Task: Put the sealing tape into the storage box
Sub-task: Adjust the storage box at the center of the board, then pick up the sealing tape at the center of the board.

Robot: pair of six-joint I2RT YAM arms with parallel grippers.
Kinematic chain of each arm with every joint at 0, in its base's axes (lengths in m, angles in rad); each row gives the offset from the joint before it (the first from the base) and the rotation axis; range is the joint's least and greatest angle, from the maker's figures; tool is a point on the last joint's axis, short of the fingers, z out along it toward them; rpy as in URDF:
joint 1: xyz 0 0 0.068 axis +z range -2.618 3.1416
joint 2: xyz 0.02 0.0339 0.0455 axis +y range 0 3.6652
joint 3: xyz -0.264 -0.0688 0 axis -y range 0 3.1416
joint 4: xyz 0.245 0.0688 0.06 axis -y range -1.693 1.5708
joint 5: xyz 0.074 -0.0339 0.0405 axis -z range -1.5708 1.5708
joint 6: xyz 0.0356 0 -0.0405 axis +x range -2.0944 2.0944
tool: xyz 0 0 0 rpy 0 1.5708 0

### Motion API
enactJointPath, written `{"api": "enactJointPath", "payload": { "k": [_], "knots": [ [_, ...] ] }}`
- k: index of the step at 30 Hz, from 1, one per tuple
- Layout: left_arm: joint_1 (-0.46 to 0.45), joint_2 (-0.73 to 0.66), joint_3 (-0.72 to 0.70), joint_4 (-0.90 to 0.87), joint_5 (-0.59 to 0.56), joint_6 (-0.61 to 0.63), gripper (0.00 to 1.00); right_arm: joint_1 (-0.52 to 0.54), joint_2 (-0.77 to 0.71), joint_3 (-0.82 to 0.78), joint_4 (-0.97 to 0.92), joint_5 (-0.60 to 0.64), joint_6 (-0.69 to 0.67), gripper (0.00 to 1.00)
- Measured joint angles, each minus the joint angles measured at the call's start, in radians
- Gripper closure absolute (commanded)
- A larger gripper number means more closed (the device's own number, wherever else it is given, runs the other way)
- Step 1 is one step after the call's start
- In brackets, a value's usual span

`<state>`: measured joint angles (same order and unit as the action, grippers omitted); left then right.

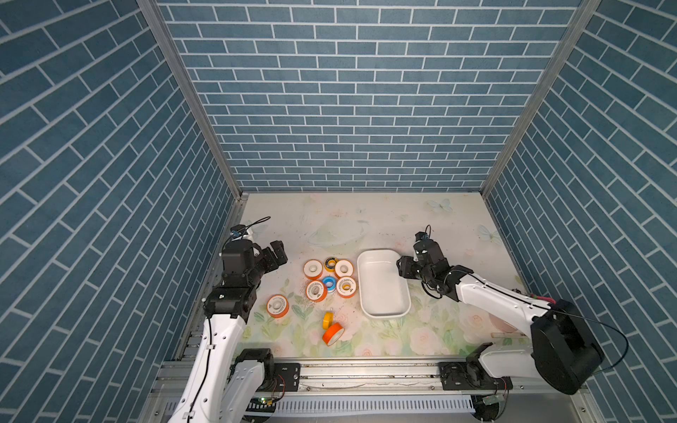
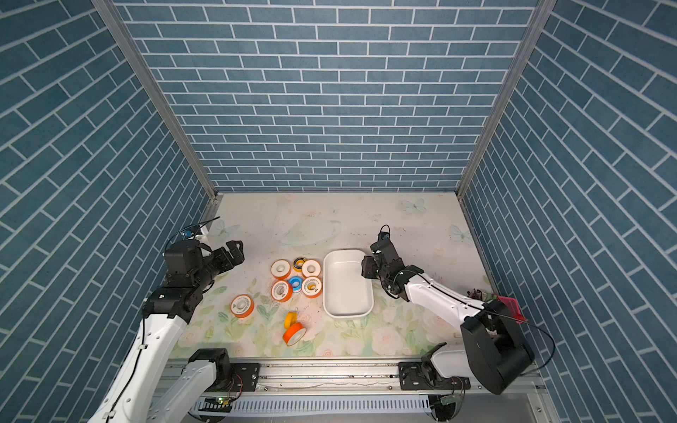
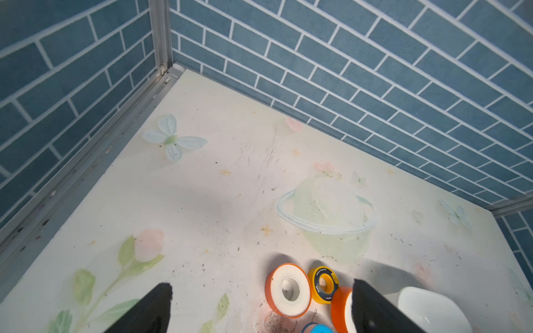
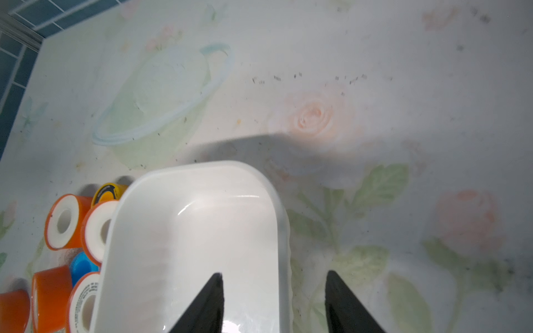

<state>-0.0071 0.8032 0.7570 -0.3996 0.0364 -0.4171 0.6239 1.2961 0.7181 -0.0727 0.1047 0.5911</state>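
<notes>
Floral mat point(image 1: 366, 219): storage box point(image 1: 383, 289) long axis runs front-back.

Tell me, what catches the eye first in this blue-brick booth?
A bright huddle of orange, yellow and blue tape spools sits mid-table, with three strays nearer the front. Beside the huddle stands an empty white storage box, the right arm's open tool straddling its rim away from the spools.
</notes>
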Motion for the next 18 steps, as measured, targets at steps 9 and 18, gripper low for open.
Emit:
{"api": "enactJointPath", "payload": {
  "k": [9,18],
  "knots": [
    [0.001,0.084,0.007,-0.069,-0.111,-0.107,0.00,-0.002,-0.190,-0.183,0.192,0.206,-0.163,0.21],
    [0.001,0.134,0.011,-0.213,-0.201,-0.285,0.00,-0.003,-0.149,-0.204,0.249,0.216,-0.199,0.21]
  ]
}}
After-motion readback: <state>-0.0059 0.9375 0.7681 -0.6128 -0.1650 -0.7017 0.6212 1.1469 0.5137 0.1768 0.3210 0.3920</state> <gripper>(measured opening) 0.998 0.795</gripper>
